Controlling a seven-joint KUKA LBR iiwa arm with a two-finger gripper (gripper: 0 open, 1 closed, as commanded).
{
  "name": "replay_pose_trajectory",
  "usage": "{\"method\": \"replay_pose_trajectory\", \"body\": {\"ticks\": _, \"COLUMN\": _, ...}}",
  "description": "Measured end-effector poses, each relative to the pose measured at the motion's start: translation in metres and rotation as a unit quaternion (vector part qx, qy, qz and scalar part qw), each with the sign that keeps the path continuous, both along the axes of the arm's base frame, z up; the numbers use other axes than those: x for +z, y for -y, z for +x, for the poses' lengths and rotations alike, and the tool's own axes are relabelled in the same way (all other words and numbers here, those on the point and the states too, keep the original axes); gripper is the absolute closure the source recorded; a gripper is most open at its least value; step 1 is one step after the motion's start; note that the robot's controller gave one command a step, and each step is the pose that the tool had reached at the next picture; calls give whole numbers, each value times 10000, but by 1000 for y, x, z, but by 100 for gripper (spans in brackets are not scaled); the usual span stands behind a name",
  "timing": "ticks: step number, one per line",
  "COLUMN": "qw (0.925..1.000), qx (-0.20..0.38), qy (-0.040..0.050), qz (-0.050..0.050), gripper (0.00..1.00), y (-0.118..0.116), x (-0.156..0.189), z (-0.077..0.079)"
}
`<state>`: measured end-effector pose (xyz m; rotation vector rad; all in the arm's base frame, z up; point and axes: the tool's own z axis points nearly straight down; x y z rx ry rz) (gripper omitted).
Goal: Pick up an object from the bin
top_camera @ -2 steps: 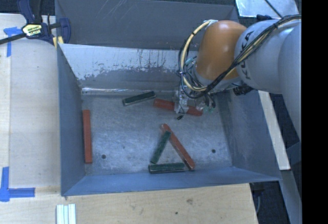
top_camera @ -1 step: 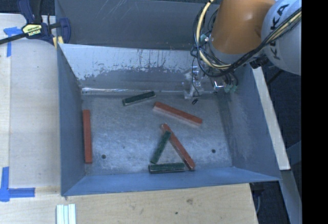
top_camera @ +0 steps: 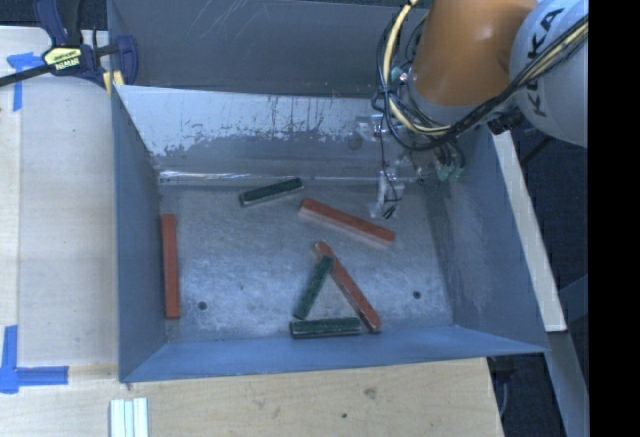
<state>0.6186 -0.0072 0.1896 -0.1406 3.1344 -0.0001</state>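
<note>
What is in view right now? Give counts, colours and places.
bin: 1, grey, mid view
red sticks: 3, red; one near the back right, one along the left wall, one slanted at the front
green sticks: 3, dark green; one near the back, one slanted beside the front red one, one along the front wall
gripper: 1, metal, by the back red stick's right end
arm: 1, orange and grey, upper right
</note>
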Motion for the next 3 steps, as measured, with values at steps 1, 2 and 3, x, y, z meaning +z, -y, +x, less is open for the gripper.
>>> {"method": "replay_pose_trajectory", "body": {"ticks": 1, "qw": 10000, "qx": -63, "qy": -39, "qz": 2, "gripper": 0, "y": 7, "x": -124, "z": -4}}
{"method": "replay_pose_trajectory", "body": {"ticks": 2, "qw": 10000, "qx": -66, "qy": 12, "qz": 4, "gripper": 100, "y": 7, "x": -118, "z": -1}}
{"method": "replay_pose_trajectory", "body": {"ticks": 3, "qw": 9994, "qx": 340, "qy": 25, "qz": -5, "gripper": 100, "y": 12, "x": 30, "z": -18}}
